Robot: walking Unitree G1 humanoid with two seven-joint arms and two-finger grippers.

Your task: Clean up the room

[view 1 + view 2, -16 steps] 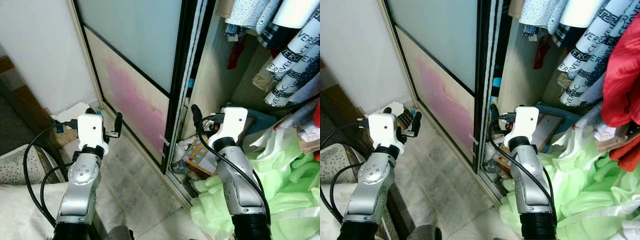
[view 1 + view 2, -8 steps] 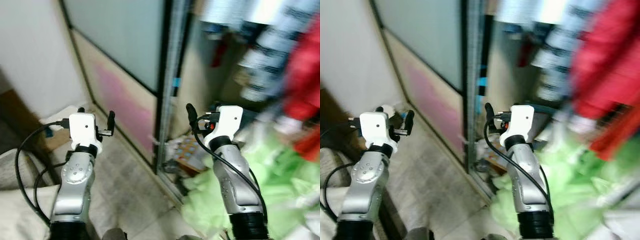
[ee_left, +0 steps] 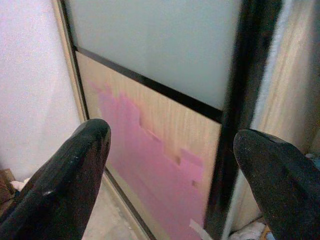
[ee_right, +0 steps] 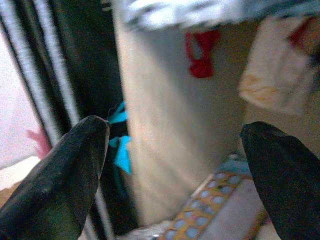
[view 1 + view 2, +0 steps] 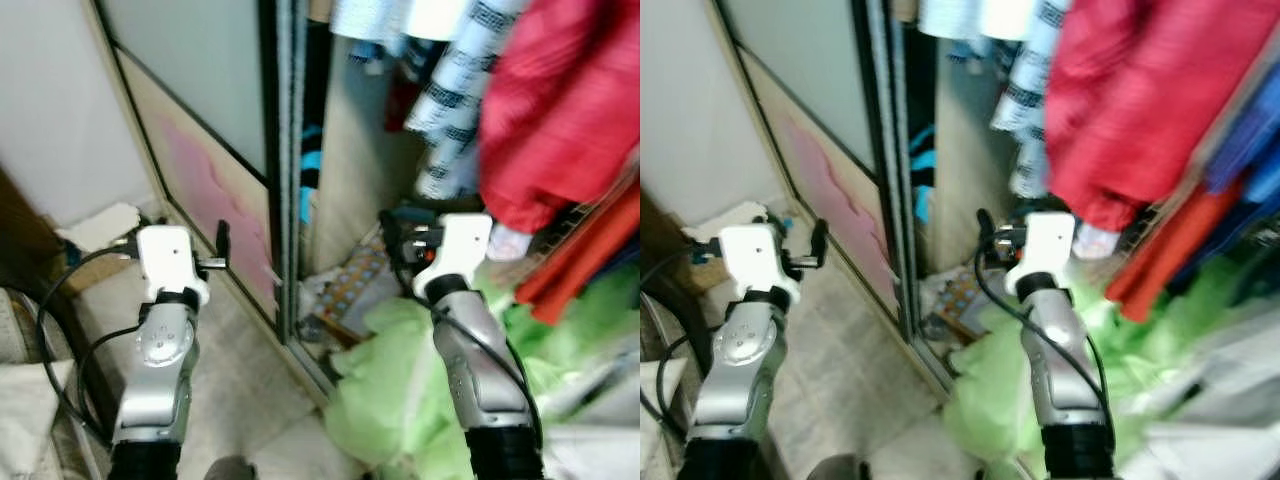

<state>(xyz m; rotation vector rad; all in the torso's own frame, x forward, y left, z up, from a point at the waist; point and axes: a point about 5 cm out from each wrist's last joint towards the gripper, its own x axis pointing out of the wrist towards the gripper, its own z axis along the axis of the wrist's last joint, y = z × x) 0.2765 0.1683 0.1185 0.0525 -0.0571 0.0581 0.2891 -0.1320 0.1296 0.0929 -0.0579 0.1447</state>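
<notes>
A red garment hangs over pale green cloth; the wardrobe door bears a pink patch.

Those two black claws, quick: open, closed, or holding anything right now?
Left gripper: open, holding nothing, facing the sliding door.
Right gripper: open, holding nothing, facing into the wardrobe.

Silver jointed arms, white wrist housings, looping black cables, black-fingered left claw and right claw.
</notes>
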